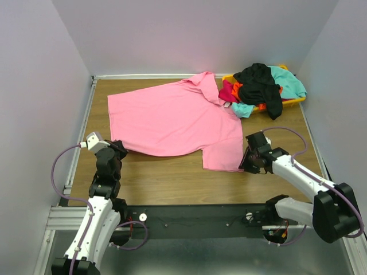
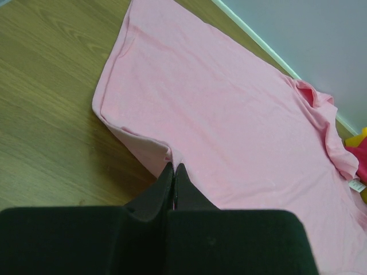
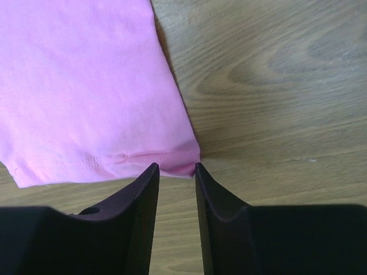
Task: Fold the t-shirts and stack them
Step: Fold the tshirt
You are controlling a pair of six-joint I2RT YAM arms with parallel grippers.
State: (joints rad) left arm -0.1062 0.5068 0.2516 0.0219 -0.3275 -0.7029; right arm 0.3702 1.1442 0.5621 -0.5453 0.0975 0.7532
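Observation:
A large bright pink t-shirt point(image 1: 172, 117) lies spread flat on the wooden table, collar toward the back right. My left gripper point(image 1: 119, 150) is at its near-left hem corner, jaws shut, pinching a small raised fold of the pink cloth point(image 2: 172, 157). My right gripper point(image 1: 246, 163) is low at the near-right sleeve corner point(image 3: 186, 163). It is open, and the hem corner lies just ahead of the gap between its fingertips point(image 3: 150, 172). More t-shirts are heaped at the back right: black point(image 1: 261, 83), teal point(image 1: 289, 80), magenta point(image 1: 228, 91).
The heap sits in a yellow bin point(image 1: 293, 101) against the back right corner. Grey walls close in the table at the left, back and right. Bare wood point(image 1: 172, 177) shows between the pink shirt and the arms' bases.

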